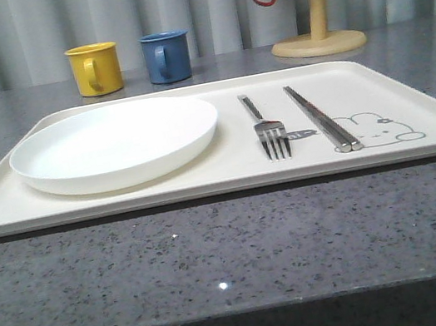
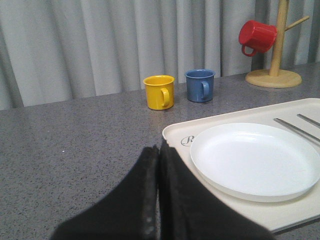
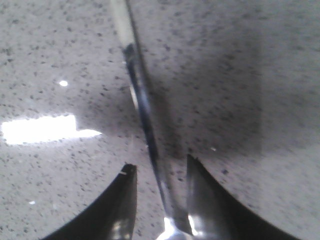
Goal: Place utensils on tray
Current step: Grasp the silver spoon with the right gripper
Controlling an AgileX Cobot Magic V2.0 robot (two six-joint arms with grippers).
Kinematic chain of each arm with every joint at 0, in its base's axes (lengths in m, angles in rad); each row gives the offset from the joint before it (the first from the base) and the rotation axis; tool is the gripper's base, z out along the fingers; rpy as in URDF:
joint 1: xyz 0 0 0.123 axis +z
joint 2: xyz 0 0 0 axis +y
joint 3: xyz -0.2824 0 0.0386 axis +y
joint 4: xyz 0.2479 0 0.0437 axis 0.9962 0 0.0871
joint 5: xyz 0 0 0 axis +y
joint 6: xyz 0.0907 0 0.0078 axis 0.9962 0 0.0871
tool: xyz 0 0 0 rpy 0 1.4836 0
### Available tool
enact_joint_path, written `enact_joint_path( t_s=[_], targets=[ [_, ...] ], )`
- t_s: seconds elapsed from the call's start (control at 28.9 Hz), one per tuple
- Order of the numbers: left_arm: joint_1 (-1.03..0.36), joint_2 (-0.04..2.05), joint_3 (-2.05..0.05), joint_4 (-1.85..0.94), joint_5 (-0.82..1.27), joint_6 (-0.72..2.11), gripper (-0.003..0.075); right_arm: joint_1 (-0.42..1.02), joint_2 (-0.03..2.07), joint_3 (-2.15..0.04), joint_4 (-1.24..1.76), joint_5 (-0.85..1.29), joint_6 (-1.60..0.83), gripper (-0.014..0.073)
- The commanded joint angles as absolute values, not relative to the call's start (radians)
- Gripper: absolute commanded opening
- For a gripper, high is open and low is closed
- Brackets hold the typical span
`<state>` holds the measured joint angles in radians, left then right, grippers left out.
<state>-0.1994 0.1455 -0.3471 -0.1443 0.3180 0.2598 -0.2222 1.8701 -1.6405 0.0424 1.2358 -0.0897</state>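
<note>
While blurred, right hand [image 3: 160,172] straddles spoon handle [image 3: 142,110], grip unclear, left hand [image 2: 159,200] clenched empty.

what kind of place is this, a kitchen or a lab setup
Probably a staged tabletop made to look like a dining or kitchen counter: a speckled grey stone-look countertop, a plain grey curtain as backdrop, and a place setting on a cream tray, with a wooden mug tree behind it.

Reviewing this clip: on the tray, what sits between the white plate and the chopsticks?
The fork lies alone between the plate and the chopsticks, tines toward the camera, touching neither, flat on the tray. The front view shows it.
</note>
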Motion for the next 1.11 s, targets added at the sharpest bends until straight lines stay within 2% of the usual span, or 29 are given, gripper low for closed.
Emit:
enact_joint_path(
  t_s=[0.0, 0.52, 0.59, 0.83, 0.9, 1.07],
  targets=[
    [-0.198, 0.158, -0.376, -0.157, 0.239, 0.250, -0.0018, -0.229, 1.844, -1.665, 0.072, 1.237, -0.127, 0.0279],
    [-0.198, 0.158, -0.376, -0.157, 0.239, 0.250, -0.0018, -0.229, 1.885, -1.667, 0.072, 1.222, -0.127, 0.0268],
    [-0.198, 0.158, -0.376, -0.157, 0.239, 0.250, -0.0018, -0.229, 1.885, -1.667, 0.072, 1.223, -0.127, 0.0237],
    [-0.198, 0.158, -0.376, -0.157, 0.239, 0.250, -0.0018, -0.229, 1.884, -1.668, 0.072, 1.240, -0.127, 0.0030],
    [-0.198, 0.158, -0.376, -0.157, 0.239, 0.250, -0.0018, -0.229, 1.880, -1.671, 0.072, 1.245, -0.126, 0.0002],
    [-0.198, 0.158, -0.376, -0.157, 0.239, 0.250, -0.0018, -0.229, 1.838, -1.696, 0.069, 1.275, -0.083, 0.0005]
  ],
)
